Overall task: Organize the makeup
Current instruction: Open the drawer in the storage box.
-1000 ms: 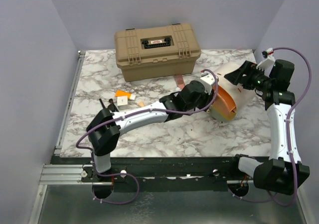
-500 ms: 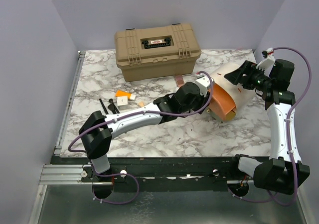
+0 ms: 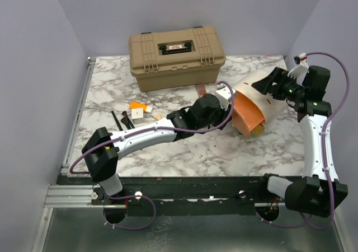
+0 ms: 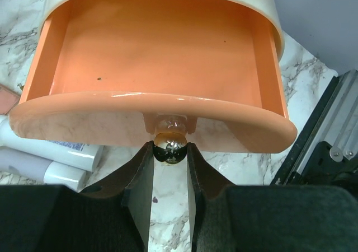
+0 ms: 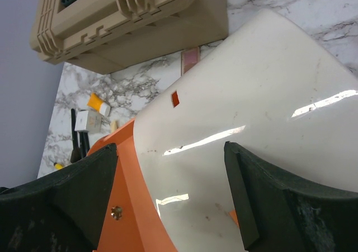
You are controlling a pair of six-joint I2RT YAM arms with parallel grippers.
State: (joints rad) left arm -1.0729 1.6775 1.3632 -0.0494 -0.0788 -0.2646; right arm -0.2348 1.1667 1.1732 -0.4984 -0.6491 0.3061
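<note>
— Where's the makeup [image 3: 136, 111]?
— Mostly left on the bench [image 3: 184, 151], partly behind my left arm [image 3: 151, 131]. Left jaws pinch the drawer knob [image 4: 169, 143]; right jaws gape over the cream shell [image 5: 251, 84], contact unclear.

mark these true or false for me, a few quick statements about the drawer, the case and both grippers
1. The left gripper pinches the knob of the orange drawer. True.
2. The orange drawer has makeup lying in it. False: the left wrist view shows its floor bare.
3. The tan case stands with its lid open. False: the lid is shut.
4. Pale tubes lie beside the drawer. True.
5. The right gripper holds a black brush. False: its jaws stand wide over the cream shell, with no brush between them.
</note>
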